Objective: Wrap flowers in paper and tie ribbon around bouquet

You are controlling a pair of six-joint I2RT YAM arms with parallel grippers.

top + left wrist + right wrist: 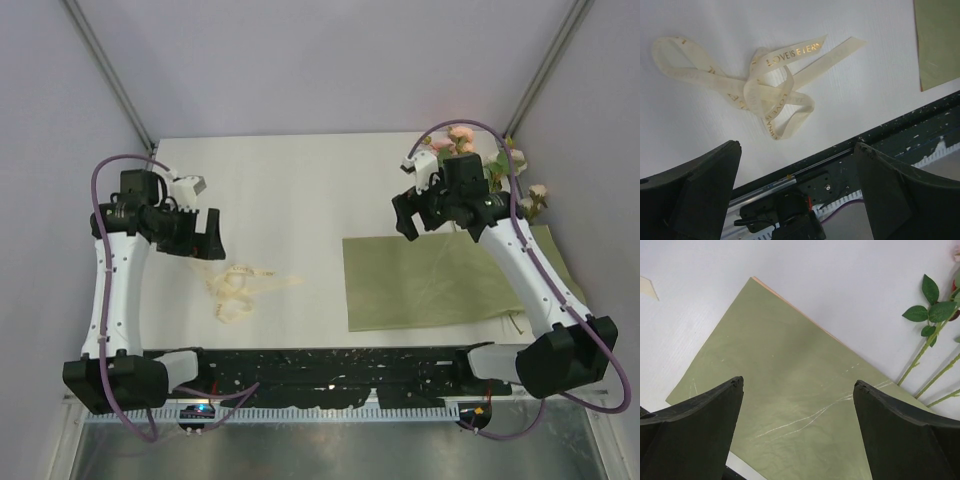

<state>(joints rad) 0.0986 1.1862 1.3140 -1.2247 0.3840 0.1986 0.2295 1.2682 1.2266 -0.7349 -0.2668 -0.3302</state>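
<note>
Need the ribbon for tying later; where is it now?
In the top view the ribbon lies loose on the left half of the table, by the open left gripper, well left of the paper.

Count of things on the white worktop (300, 190)

One sheet of paper (430, 280) lies toward the near right edge, and one ribbon (238, 287), a single strip in several loose loops, lies left of the middle near the near edge. One bunch of flowers (462, 133) sits at the far right corner. At least two pink and two cream rose heads show from above, though the right arm hides part of the bunch, so the full number cannot be told. The right wrist view shows three green stems (927, 347). There are two arms, each with one purple cable, and two grippers: the left gripper (212, 245) and the right gripper (415, 225).
</note>
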